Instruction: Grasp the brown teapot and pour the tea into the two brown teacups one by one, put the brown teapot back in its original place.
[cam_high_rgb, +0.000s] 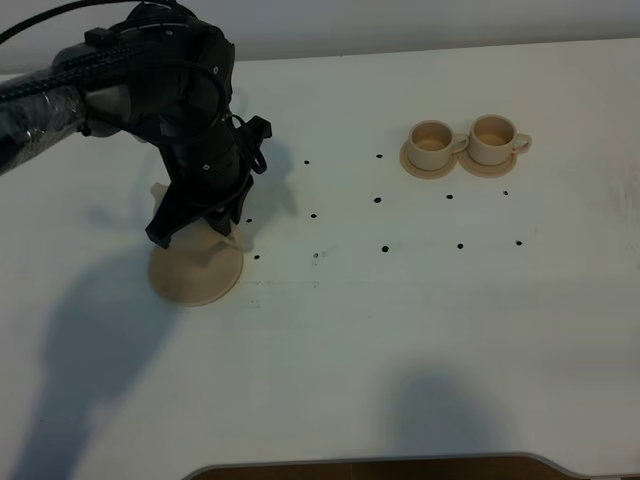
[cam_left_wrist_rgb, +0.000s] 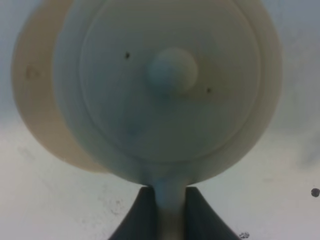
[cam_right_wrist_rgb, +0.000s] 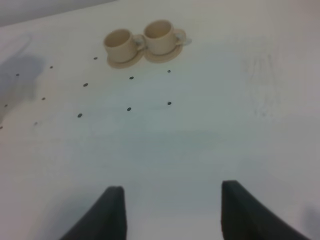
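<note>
Left gripper (cam_left_wrist_rgb: 170, 199) is clamped tight on the loop handle of the brown teapot (cam_left_wrist_rgb: 170, 85), which is over its wide saucer (cam_left_wrist_rgb: 35, 100). Grasp step, by my reading. Next, carry it level to the two brown teacups (cam_high_rgb: 432, 143), side by side.

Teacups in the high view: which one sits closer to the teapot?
The left teacup, whose handle points at the right teacup. It is nearer the brown teapot; the right teacup lies beyond it, its handle pointing at bare table.
</note>
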